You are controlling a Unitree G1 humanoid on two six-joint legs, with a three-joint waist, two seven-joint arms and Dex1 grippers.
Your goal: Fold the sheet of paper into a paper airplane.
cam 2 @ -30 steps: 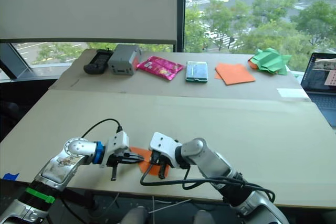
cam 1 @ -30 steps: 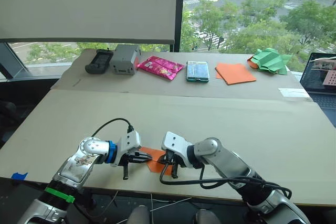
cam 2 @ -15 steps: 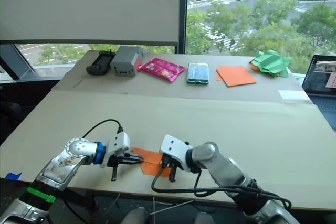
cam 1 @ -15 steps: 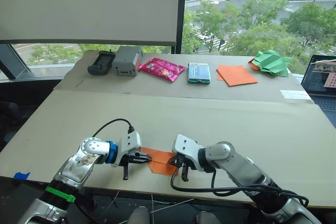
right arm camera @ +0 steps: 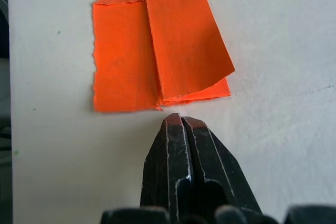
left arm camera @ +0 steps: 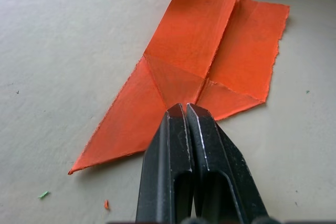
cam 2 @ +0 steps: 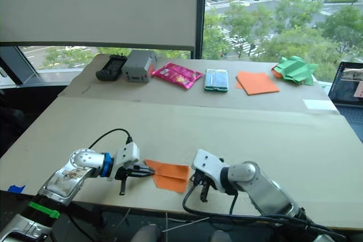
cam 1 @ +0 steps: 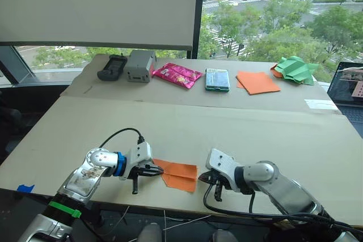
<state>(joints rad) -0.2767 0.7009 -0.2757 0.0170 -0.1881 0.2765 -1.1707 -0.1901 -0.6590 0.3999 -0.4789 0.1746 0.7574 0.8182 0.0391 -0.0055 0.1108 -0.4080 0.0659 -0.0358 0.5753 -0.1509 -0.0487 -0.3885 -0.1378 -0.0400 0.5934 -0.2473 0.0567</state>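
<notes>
We see the thin orange sheet of paper [cam 1: 180, 175], already creased into a pointed wedge with layered flaps, lying flat near the front edge of the beige cardboard-covered table [cam 1: 227, 128], between the two grippers. The left gripper [left arm camera: 185, 113] has its two black fingers pressed together, with the tips resting on the pointed end of the paper where the creases meet; we cannot tell whether they pinch a layer or only pin it down. The right gripper [right arm camera: 181, 121] also has its fingers clenched together, holding nothing, just beside the wide torn-looking edge and apart from it. We judge the folding to be midway: the nose folds are in, but one flap sits slightly raised. The next move probably calls for pressing that flap flat along the centre crease while the left tips keep the point anchored.
</notes>
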